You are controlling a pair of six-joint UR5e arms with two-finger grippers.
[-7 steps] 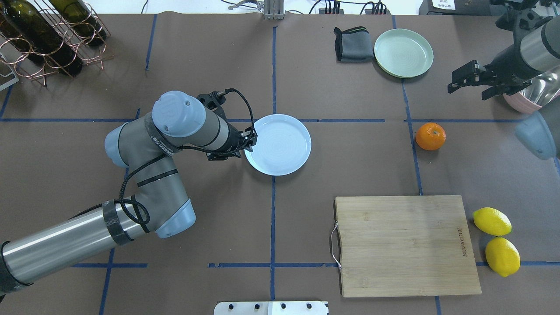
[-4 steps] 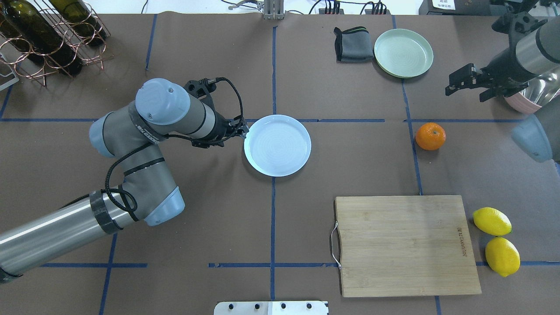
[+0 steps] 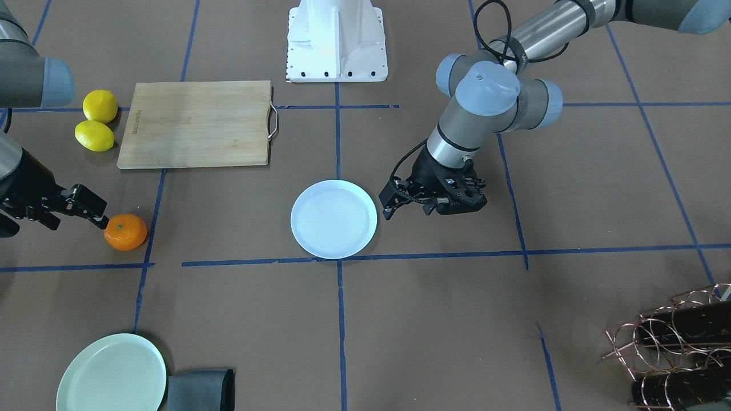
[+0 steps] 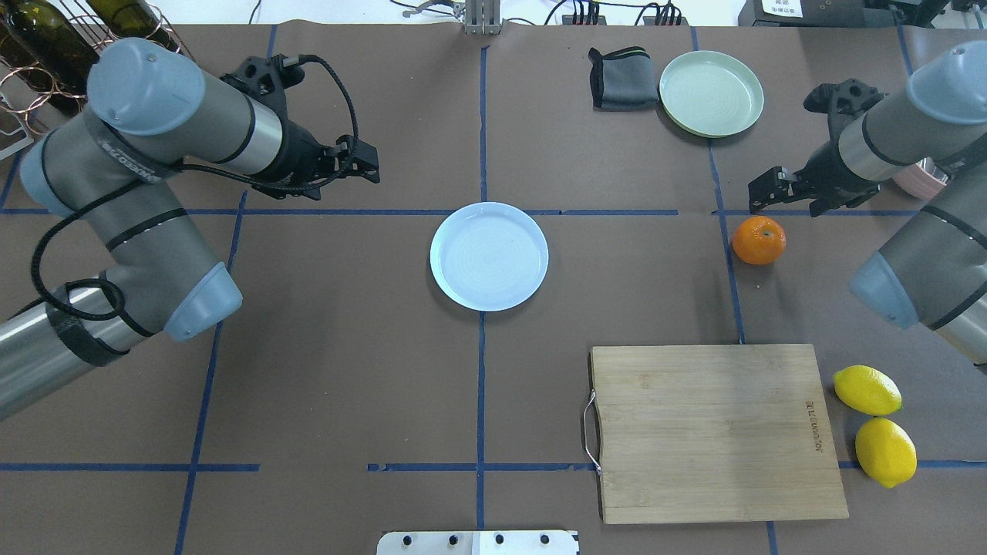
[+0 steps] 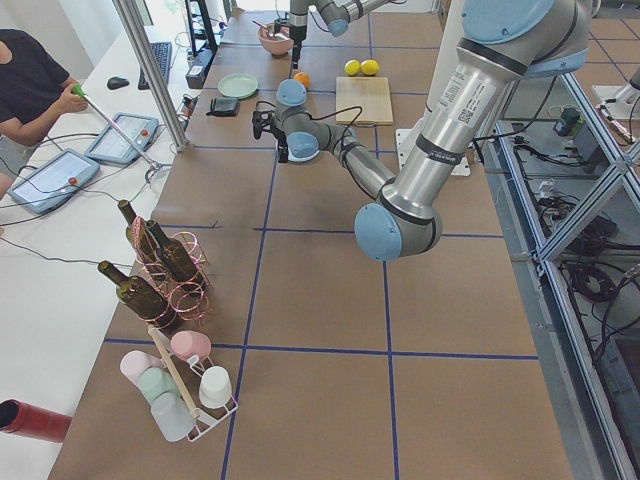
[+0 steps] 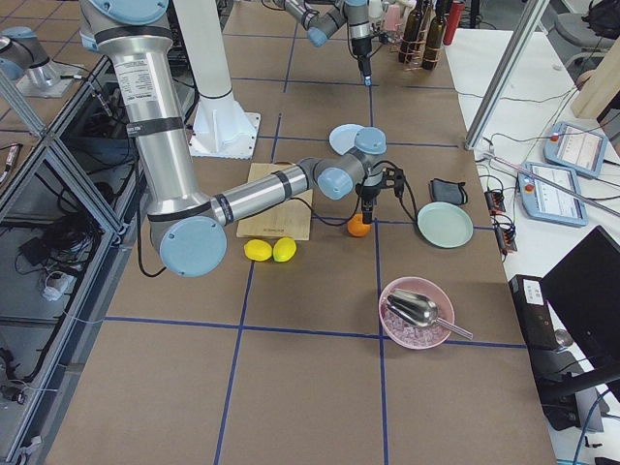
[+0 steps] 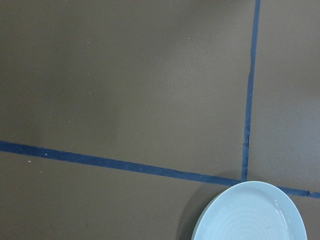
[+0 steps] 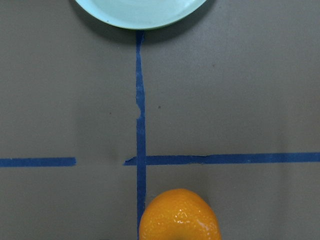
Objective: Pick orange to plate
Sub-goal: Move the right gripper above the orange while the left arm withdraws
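My right pincer (image 4: pixel 786 205) hangs with its 2 fingers spread, close above the small round bright orange mandarin (image 4: pixel 759 240), not touching it. The mandarin sits well to the right of the round pale bluish-white plate (image 4: pixel 489 256). My left pincer (image 4: pixel 373 169), also spread and empty, hovers to that plate's far left.

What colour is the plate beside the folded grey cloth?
That plate is pale mint green, clearest in the overhead view.

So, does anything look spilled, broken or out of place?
Nothing stands out. The orange sits whole on the table, the plate lies flat and empty, and both lemons rest beside the cutting board.
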